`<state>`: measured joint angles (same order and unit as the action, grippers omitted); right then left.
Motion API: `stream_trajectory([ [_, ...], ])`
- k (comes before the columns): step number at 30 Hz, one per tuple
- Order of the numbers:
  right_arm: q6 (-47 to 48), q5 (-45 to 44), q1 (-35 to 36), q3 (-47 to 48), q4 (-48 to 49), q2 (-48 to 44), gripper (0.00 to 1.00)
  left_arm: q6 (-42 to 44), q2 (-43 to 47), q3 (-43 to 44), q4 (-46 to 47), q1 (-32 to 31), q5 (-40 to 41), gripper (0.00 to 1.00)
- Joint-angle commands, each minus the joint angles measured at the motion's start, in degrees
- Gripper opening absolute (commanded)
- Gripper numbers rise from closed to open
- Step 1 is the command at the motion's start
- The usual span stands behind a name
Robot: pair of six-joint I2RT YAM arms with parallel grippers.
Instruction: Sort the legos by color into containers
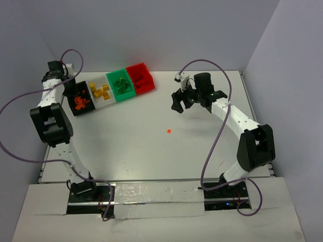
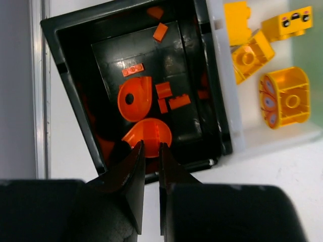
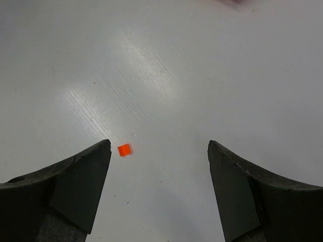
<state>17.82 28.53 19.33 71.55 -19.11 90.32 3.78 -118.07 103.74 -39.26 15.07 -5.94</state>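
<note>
Four bins stand in a row at the back left: black [image 1: 72, 107], white [image 1: 95, 102], green [image 1: 130, 93], red [image 1: 147, 86]. The black bin [image 2: 55, 30] holds several orange legos [image 2: 135, 98]. The white bin [image 2: 228, 85] holds yellow legos [image 2: 285, 96]. Green legos [image 1: 120, 82] lie in the green bin. One tiny orange lego [image 1: 168, 131] lies alone on the table. My left gripper [image 2: 150, 146] hovers over the black bin's near edge, jaws almost together with a small orange lego between them. My right gripper [image 3: 159, 146] is wide open above the table, the orange lego [image 3: 123, 149] just beside its left finger [image 3: 83, 176].
The white table [image 1: 151, 156] runs to grey walls at the back and right. The right arm's purple cable [image 1: 209, 151] loops over the table's right half. The left arm stands along the table's left edge [image 1: 48, 151].
</note>
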Motion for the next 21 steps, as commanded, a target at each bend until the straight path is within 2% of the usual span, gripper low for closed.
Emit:
stream_trajectory([
  [1, 0.0, 0.8, -1.2, 0.2, -1.2, -1.0, 0.84, 3.5, -2.1, 5.0, 2.8, -0.2, 0.9, 0.24],
  [4, -0.3, 1.0, -2.0, 0.9, -2.3, -0.5, 0.84, 5.6, -2.6, 5.9, 4.0, -0.4, -2.3, 0.41],
  [6, -0.8, 1.2, -2.6, 1.2, -2.4, -0.3, 0.84, 7.7, -2.0, 6.0, 4.2, -0.6, -4.9, 0.46],
  [8, -2.0, 1.8, -4.0, 1.8, -2.4, 0.0, 0.84, 10.0, -0.4, 6.0, 3.9, -1.3, -9.2, 0.58],
  [10, -3.2, 2.6, -5.4, 1.9, -2.5, 0.4, 0.84, 12.3, 2.0, 5.2, 3.4, -2.2, -13.6, 0.59],
  [11, -3.7, 3.2, -6.4, 1.9, -2.6, 0.5, 0.85, 13.6, 4.1, 4.5, 2.8, -2.5, -20.2, 0.59],
  [12, -4.3, 3.3, -6.5, 1.9, -2.6, 0.6, 0.84, 15.0, 4.4, 4.2, 2.4, -3.2, -20.9, 0.59],
  [14, -5.8, 4.7, -8.6, 2.3, -3.1, 1.1, 0.85, 19.8, 10.5, -0.7, 1.6, -6.8, -33.0, 0.59],
  [15, -6.2, 5.3, -9.5, 2.3, -3.2, 1.3, 0.85, 22.3, 11.8, -1.8, 0.4, -9.4, -34.5, 0.59],
  [18, -7.2, 7.0, -12.7, 2.5, -4.2, 2.1, 0.85, 35.0, 15.1, -6.9, -6.4, -23.3, -35.5, 0.58],
  [21, -7.4, 7.7, -14.4, 2.9, -4.8, 2.6, 0.85, 39.6, 18.0, -15.0, -3.7, -32.9, -36.7, 0.57],
])
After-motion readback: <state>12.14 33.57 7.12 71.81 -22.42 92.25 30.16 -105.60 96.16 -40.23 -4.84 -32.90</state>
